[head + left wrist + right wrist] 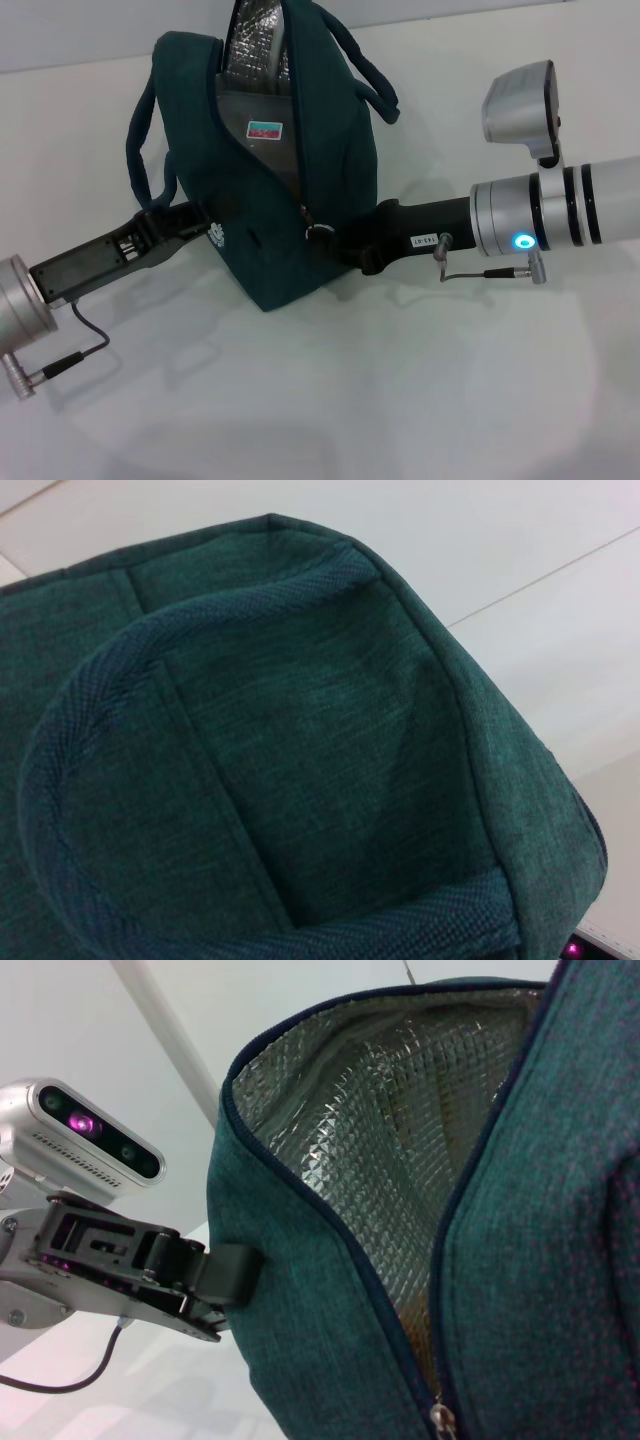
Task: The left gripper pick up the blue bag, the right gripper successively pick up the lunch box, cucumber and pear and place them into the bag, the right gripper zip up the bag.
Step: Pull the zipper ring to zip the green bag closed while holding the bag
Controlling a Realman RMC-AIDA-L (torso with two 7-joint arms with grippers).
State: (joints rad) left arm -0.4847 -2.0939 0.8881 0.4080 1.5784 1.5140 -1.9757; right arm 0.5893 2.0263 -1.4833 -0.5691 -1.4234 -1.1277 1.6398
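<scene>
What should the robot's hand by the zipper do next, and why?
Probably pull the metal ring pull up along the zipper. The right gripper sits at the ring, low on the dark teal-blue fabric bag, whose mouth gapes open, showing silver foil lining. The left gripper steadies the bag's other side.

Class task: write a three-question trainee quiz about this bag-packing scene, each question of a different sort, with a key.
1. True or false: the blue bag is fully zipped shut.
2. The right gripper is at the bag's: A) handle B) zipper ring pull C) logo.
3. Fill in: the left gripper meets the bag beside its small white ____.

Key: 1 false, the silver foil lining shows through the opening; 2 B; 3 logo.
</scene>
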